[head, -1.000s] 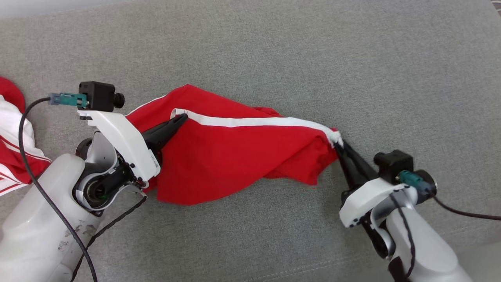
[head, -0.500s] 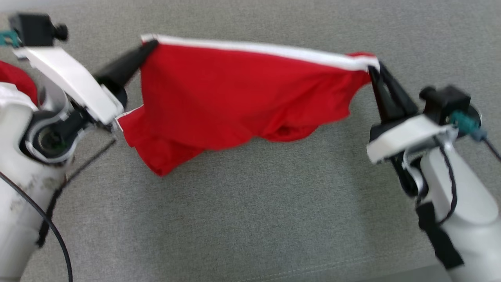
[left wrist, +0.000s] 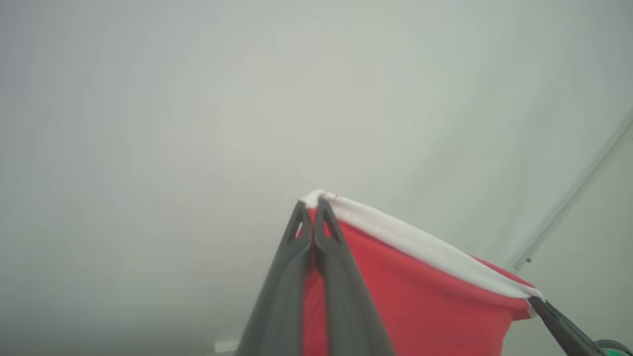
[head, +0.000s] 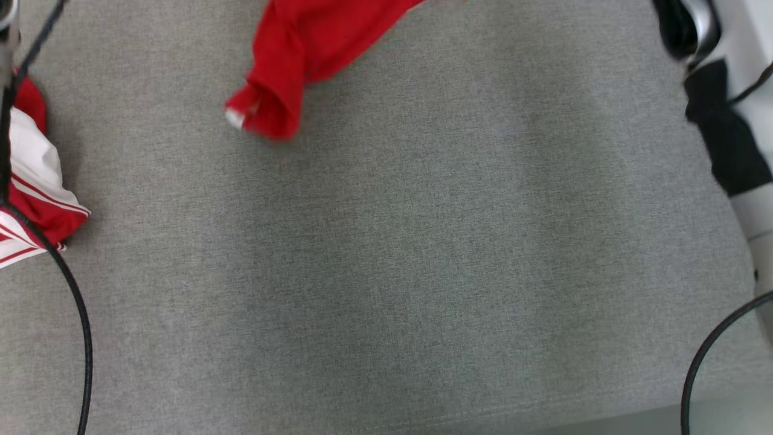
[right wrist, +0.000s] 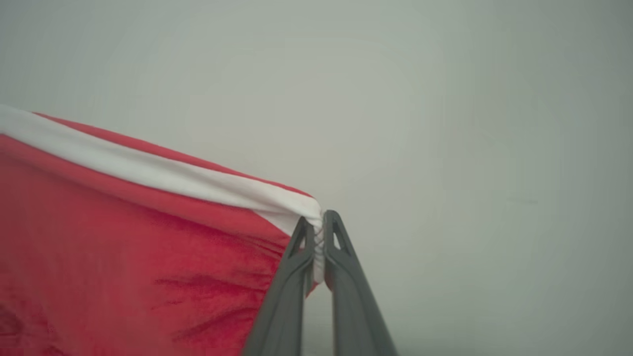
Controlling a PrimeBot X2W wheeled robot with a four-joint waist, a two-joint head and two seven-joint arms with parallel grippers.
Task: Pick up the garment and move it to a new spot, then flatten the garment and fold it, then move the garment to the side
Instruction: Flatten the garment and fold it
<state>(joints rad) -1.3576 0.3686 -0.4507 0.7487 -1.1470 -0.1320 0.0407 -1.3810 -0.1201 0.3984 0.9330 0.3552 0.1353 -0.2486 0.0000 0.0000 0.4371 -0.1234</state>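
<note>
The garment [head: 290, 54] is red with a white band along one edge. Its lower end hangs into the top of the head view, above the grey surface [head: 392, 260]. In the left wrist view my left gripper [left wrist: 313, 203] is shut on one end of the white band of the garment [left wrist: 410, 296], and the right gripper's dark fingertip [left wrist: 559, 321] holds the far end. My right gripper [right wrist: 319, 217] is shut on the bunched white band, in the right wrist view, with the garment [right wrist: 123, 232] stretching away to the left. My right forearm [head: 737, 139] rises at the head view's right edge.
A second red and white cloth [head: 30, 193] lies bunched at the left edge of the grey surface. A black cable [head: 78, 326] loops down the left side, and another cable [head: 706, 356] curves at the lower right. A pale edge [head: 664, 417] runs along the bottom right.
Both grippers have lifted the garment off the surface and stretched it between them, rising out of the top of the head view. Only its hanging lower end still shows there.
</note>
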